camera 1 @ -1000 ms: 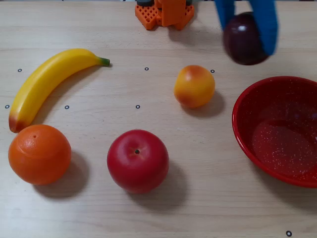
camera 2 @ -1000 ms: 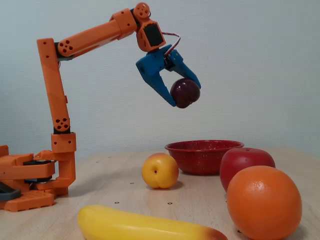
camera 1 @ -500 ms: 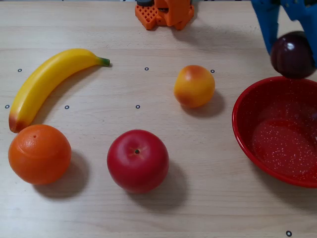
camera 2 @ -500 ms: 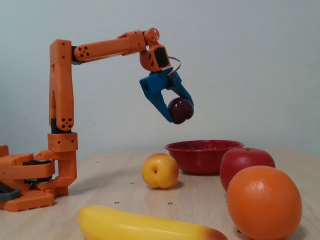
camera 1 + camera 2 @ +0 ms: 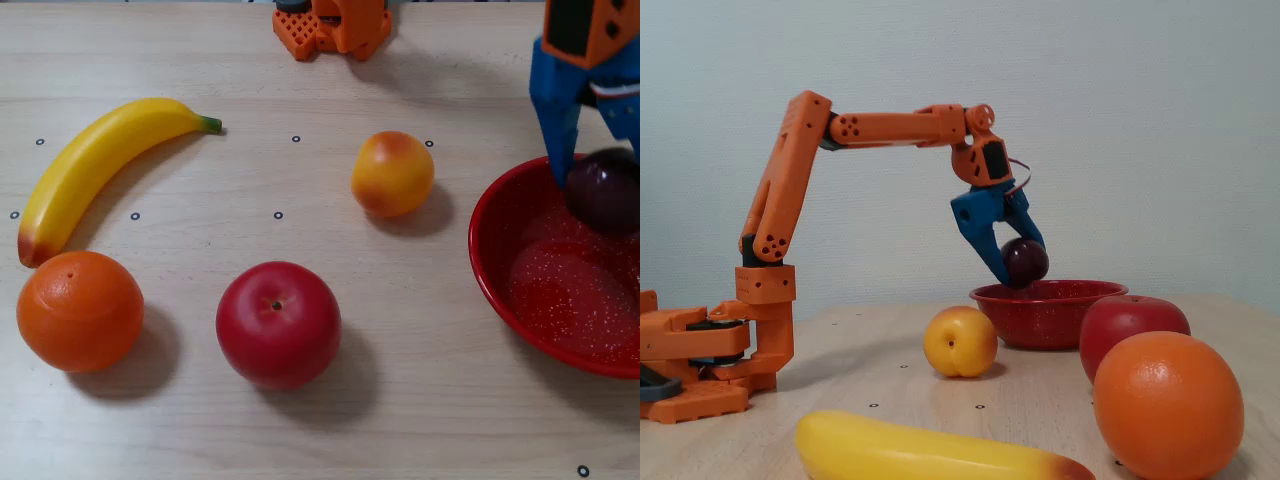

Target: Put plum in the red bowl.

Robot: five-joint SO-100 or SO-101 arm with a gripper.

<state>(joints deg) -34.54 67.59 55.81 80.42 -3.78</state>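
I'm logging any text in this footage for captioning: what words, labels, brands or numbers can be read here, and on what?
None: no readable text in either view.
The arm, gripper, plum, red bowl and other fruit carry no lettering.
The small ringed dots on the table are plain marks, not characters.

Overhead view looking straight down at the table [image 5: 300, 420], arm base at top edge; fixed view low at table level, side-on, base at left; both share the red bowl [image 5: 492, 285] [image 5: 1040, 318] and fruit
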